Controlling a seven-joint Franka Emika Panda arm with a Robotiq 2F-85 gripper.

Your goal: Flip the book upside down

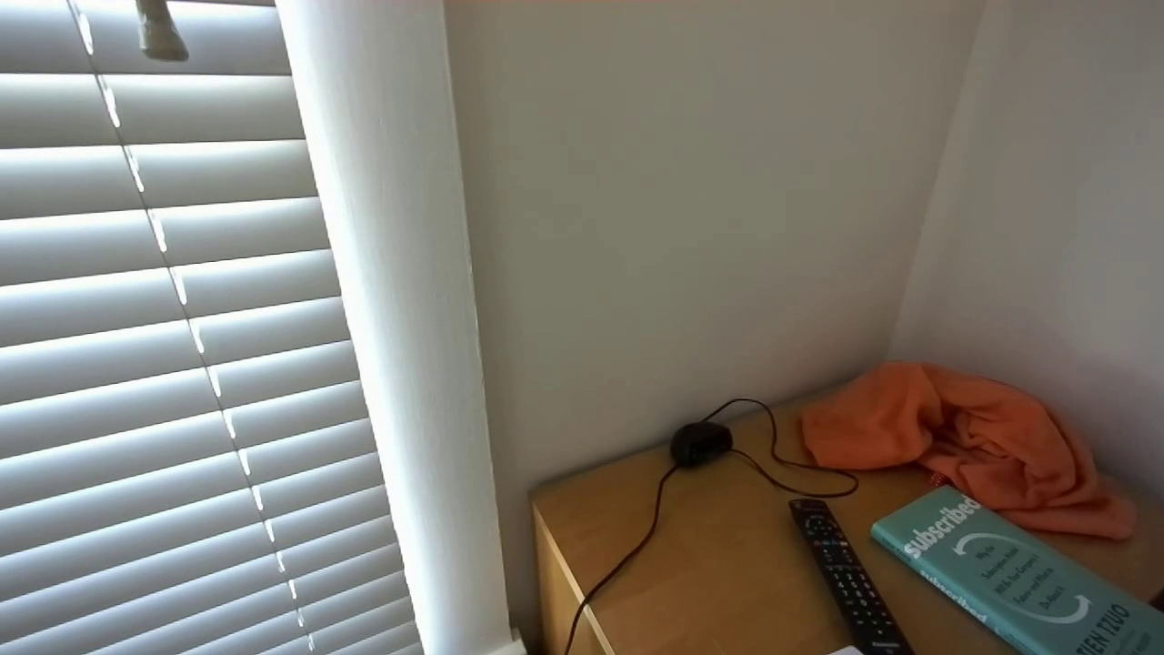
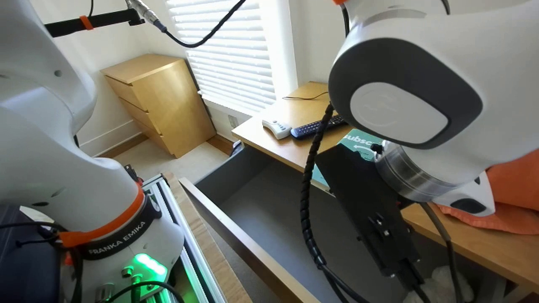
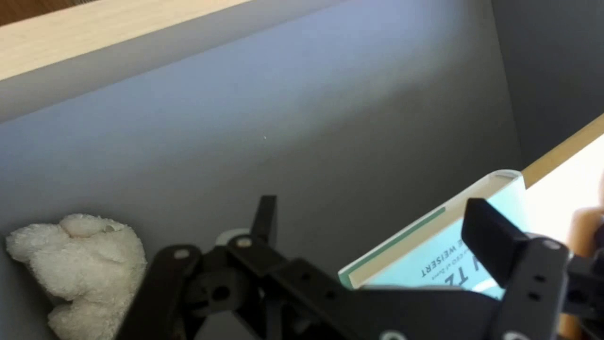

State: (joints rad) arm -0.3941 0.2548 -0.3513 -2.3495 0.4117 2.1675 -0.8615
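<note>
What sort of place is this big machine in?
Probably a room in someone's home, perhaps a bedroom: there are slatted window blinds, a wooden chest of drawers, and what looks like a white plush toy in an open drawer.
</note>
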